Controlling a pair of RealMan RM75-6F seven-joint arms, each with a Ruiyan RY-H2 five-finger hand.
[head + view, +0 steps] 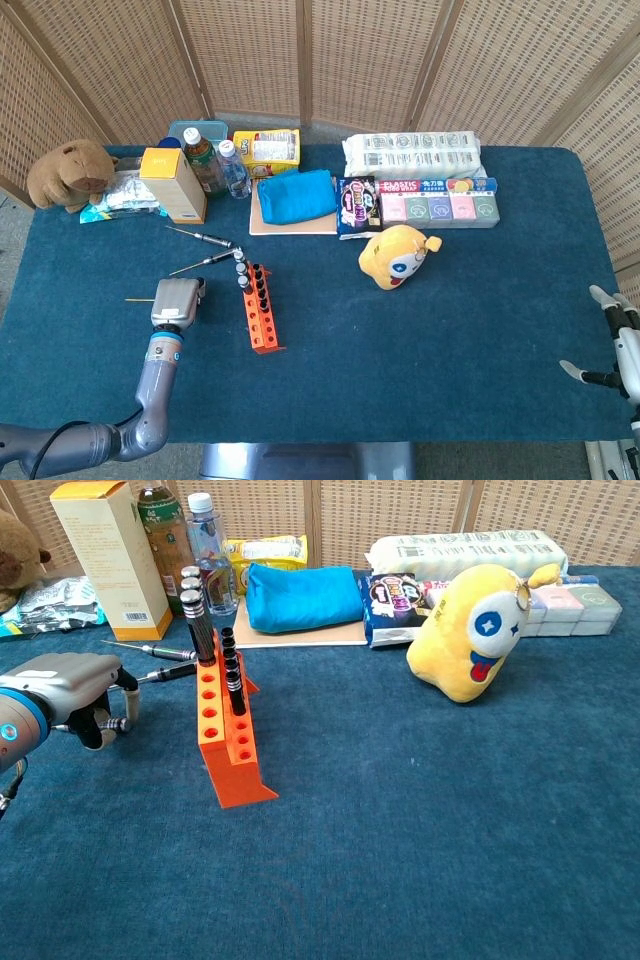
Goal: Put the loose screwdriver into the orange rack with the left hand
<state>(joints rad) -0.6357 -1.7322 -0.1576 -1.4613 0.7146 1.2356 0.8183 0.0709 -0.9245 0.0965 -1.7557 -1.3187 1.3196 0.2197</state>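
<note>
Left hand (75,685) hunches low over the blue tablecloth (440,340), its pale fingertips (95,730) curled down around a loose screwdriver (105,724) whose knurled handle shows just under the palm and whose thin shaft pokes out to the hand's far side in the head view; whether the tool is clamped firmly or only caged cannot be told from either camera. Just beside the hand stands the orange rack (228,748), its back holes already filled with upright drivers (193,615) and its front holes empty. Two more screwdrivers (205,249) lie near the rack's far end. To finish this step well, the fingers likely need a secure pinch on the handle before lifting, then a tilt to bring the shaft vertical over a free hole. Right hand (618,352) hangs raised by the table's right edge, fingers spread and empty.
</note>
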